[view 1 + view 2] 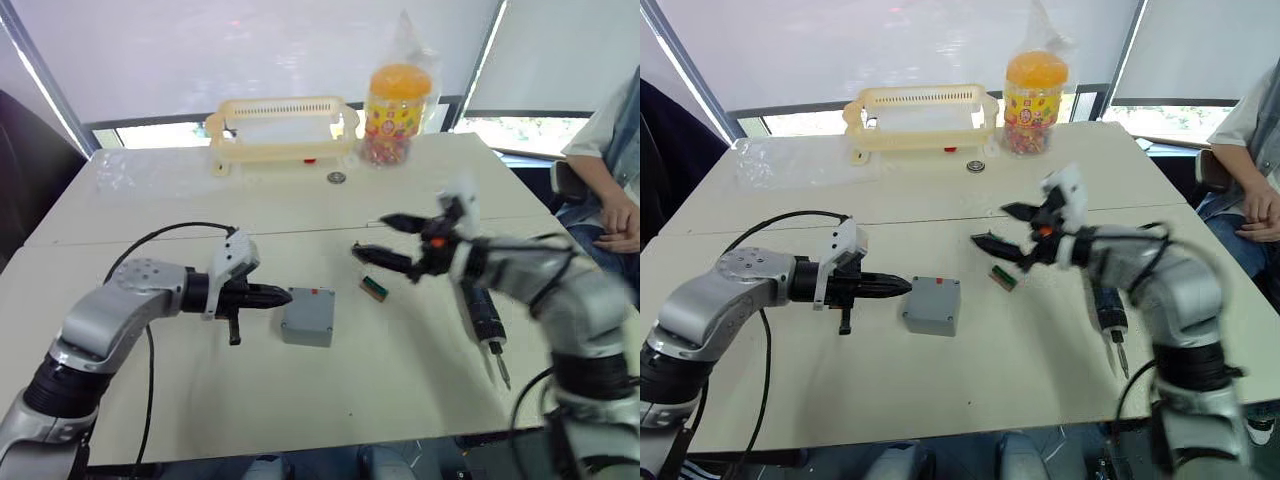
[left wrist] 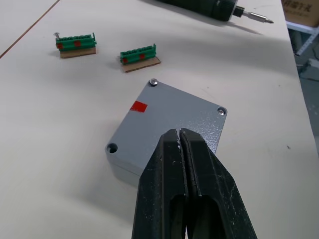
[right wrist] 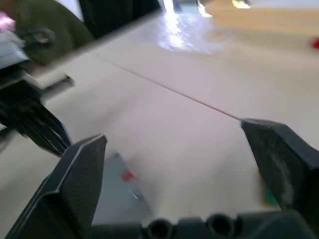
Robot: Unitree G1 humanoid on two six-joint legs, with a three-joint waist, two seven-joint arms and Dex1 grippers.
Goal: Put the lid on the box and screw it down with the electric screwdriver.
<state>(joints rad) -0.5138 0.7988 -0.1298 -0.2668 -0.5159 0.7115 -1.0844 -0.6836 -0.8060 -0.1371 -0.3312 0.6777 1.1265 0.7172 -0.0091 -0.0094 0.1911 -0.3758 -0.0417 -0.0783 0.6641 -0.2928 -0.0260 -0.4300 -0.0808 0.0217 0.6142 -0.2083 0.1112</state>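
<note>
The grey box (image 1: 307, 325) stands mid-table with the lid (image 2: 174, 107) sitting on top of it. The lid carries a red mark, screws show in two of its corners, and one corner hole is bare. My left gripper (image 1: 278, 296) is shut with nothing in it, its tip right at the box's left edge. My right gripper (image 1: 372, 237) hangs open above the table to the right of the box. The electric screwdriver (image 1: 485, 325) lies on the table, partly under my right forearm.
Two green terminal blocks (image 2: 140, 55) lie just right of the box. A yellow basket (image 1: 282, 125), a candy jar with an orange lid (image 1: 397, 105) and a small round part (image 1: 336, 177) stand at the far side. A person (image 1: 612, 170) sits at the table's right edge.
</note>
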